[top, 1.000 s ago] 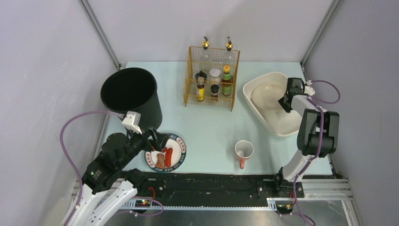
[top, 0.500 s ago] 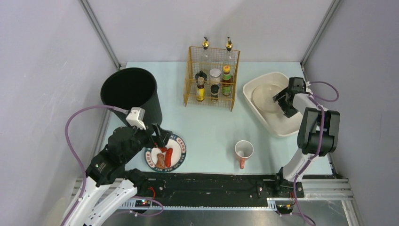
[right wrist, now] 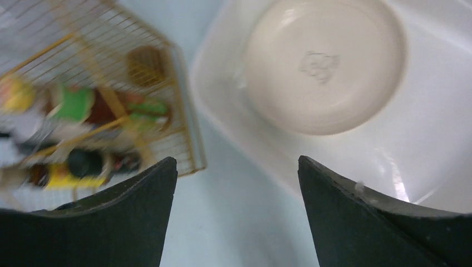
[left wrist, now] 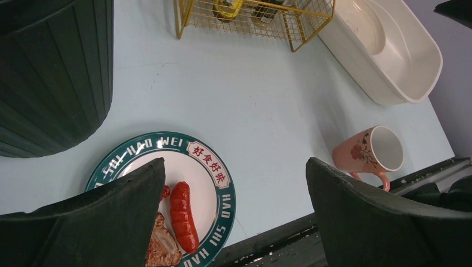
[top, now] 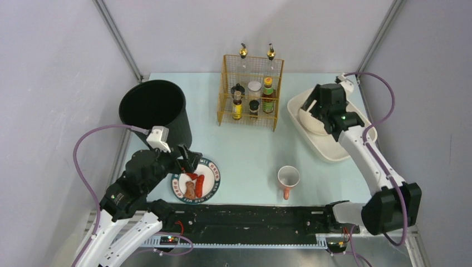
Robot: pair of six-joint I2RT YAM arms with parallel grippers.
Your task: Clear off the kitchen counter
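The kitchen counter (top: 250,150) is a pale mint tabletop. A green-rimmed plate (top: 215,179) with a red sausage (top: 199,184) and a piece of meat lies at its front left. A pink mug (top: 288,179) lies at front centre. My left gripper (top: 189,158) is open and empty, hovering over the plate's far-left edge. The left wrist view shows the plate (left wrist: 222,183) and the sausage (left wrist: 182,217) between its fingers (left wrist: 235,161). My right gripper (top: 308,104) is open and empty over the left rim of the white tub (top: 334,147).
A black bin (top: 155,111) stands at the left. A yellow wire rack (top: 251,92) holding bottles stands at the back centre. A cream bowl (right wrist: 325,61) sits in the tub (right wrist: 423,139). The rack (right wrist: 100,100) is close to the right gripper's left.
My right arm has swung from the tub's right side across to its left rim, nearer the rack. My left gripper has stayed nearly still above the plate.
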